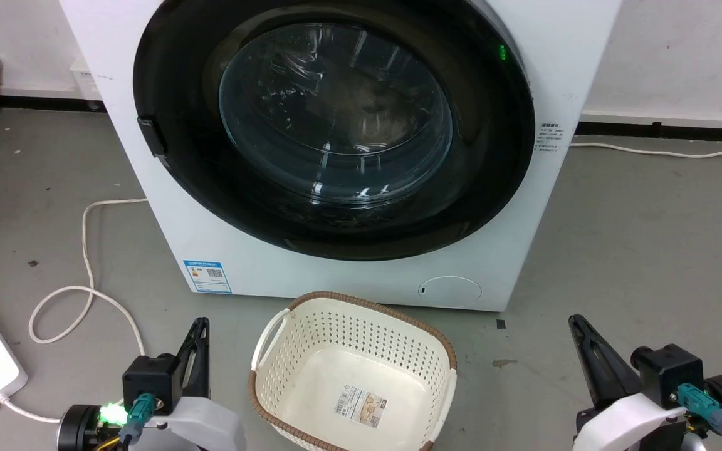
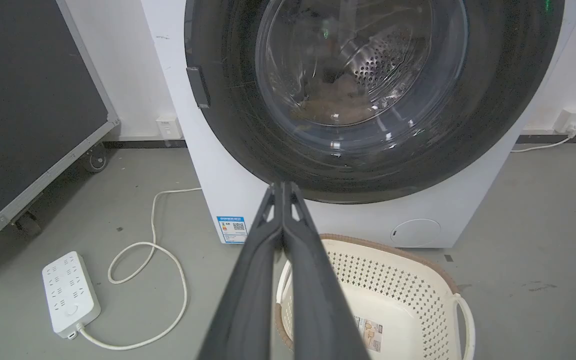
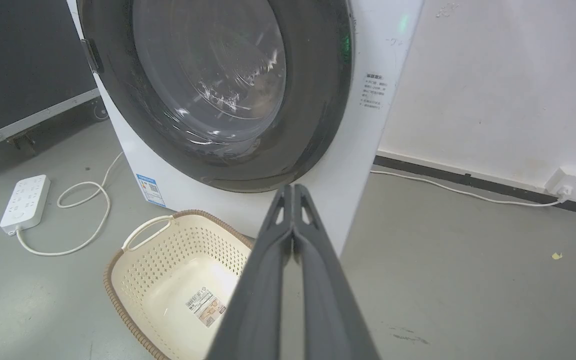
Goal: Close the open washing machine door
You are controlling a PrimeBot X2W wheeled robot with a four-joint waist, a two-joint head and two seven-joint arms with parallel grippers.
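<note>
Your left gripper point(image 2: 283, 190) has both fingers pressed tight together with nothing between them. The right gripper point(image 3: 293, 190) is the same, and both sit low, well short of the machine. The washing machine door point(image 1: 336, 125) lies flat against the front of the washing machine point(image 1: 311, 275). I can't spot a gap around the rim, so it looks shut to me. If you want to be sure, nudge the black ring near the catch point(image 1: 151, 136) with closed fingertips, slow and square, not on the glass. Mind the laundry basket point(image 1: 361, 326) just in front.

Lab: grey floor point(image 1: 637, 250), wheeled flight case point(image 2: 28, 90)
</note>
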